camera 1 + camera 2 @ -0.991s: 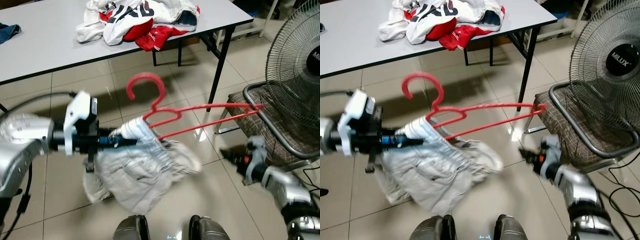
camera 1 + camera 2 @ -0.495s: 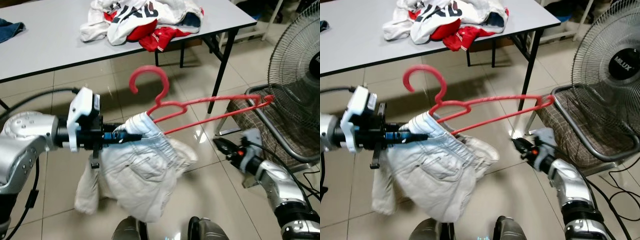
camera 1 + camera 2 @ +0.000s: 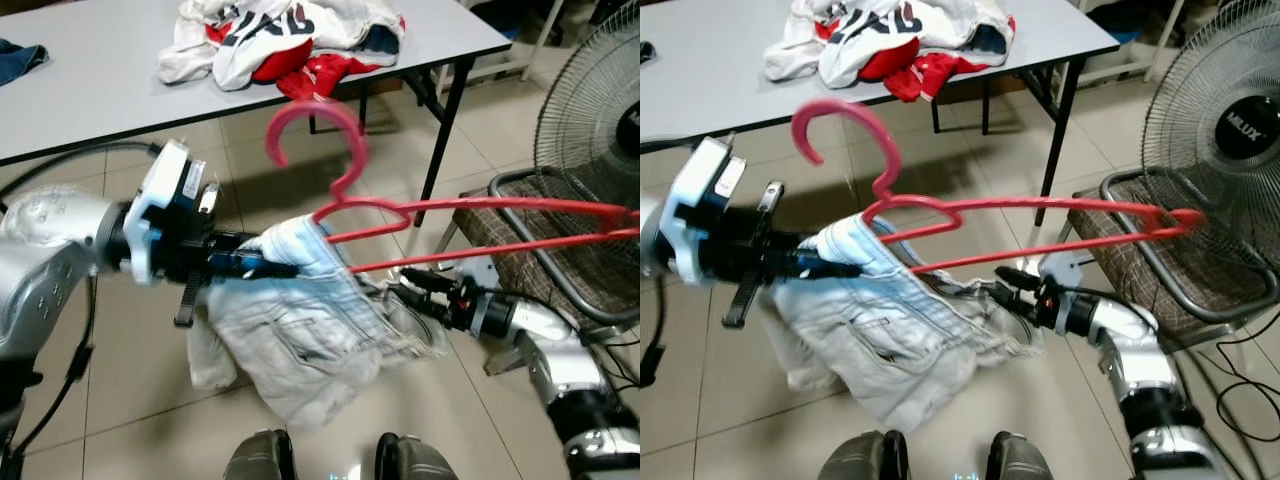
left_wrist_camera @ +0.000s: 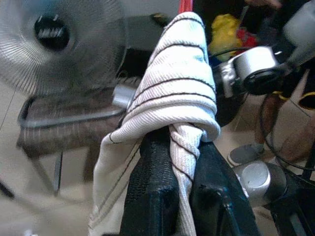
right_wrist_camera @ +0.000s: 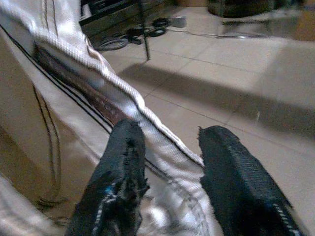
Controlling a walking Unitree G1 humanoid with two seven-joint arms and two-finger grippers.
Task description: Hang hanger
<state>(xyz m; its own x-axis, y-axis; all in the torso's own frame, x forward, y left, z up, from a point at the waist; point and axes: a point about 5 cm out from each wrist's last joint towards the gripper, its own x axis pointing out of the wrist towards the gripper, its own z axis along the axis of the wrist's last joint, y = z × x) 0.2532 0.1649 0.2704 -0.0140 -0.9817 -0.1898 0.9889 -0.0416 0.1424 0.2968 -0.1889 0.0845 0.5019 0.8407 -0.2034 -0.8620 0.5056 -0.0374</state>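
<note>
Left gripper: left gripper [image 3: 262, 266] was clamped on a bunched fold of the pale denim garment [image 3: 300, 340], at the end where the cloth wraps the hanger's shoulder; the wrist view showed fabric pinched between both fingers.
Hanger: red hanger [image 3: 430, 222] was held in the air above the tiled floor [image 3: 130, 400], hook [image 3: 312, 125] up, just above the left gripper.
Long axis: ran from the left gripper out toward the robot's right, far tip over the chair [image 3: 1160, 265] by the fan [image 3: 1230, 110].
Right gripper: right gripper [image 3: 1012, 290] was parted, fingers either side of the garment's hem, below the hanger's bar, not closed on it.
Nearer arm: left; it carried the load.
Table: grey table [image 3: 90, 80] with heaped clothes [image 3: 285, 40] lay beyond.
Rail: no rail or hook to hang on could be made out.
</note>
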